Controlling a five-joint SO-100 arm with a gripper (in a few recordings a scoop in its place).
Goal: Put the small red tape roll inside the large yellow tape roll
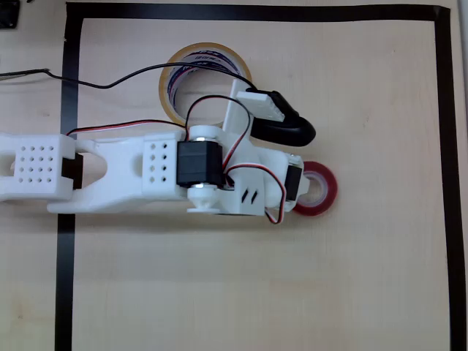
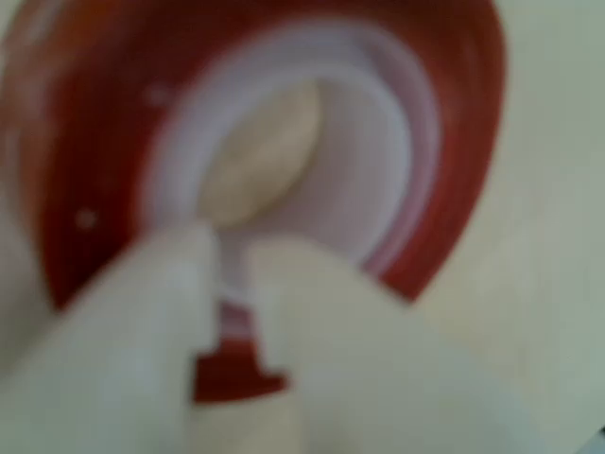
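1. Task is at the pick-up stage, as I judge it: the red tape roll (image 1: 319, 189) is lying flat on the worktop (image 1: 241, 292), right of centre, well inside the black tape border (image 1: 66, 285). It is not yet inside the yellow tape roll (image 1: 197, 58).
2. The yellow roll is sitting nearer the far edge, left of the red one and apart from it, its hole open and unfilled.
3. Left to do: lift, carry across, lower into the yellow ring.
4. The hand (image 2: 232, 312) is sitting low over the red roll's near side. In the blurred wrist view the two fingers (image 2: 123, 322) are nearly together, with a strip of the roll's wall showing between them.
5. The hand looks to be closed on the wall, one finger inside the white core; a firm grip cannot be confirmed.
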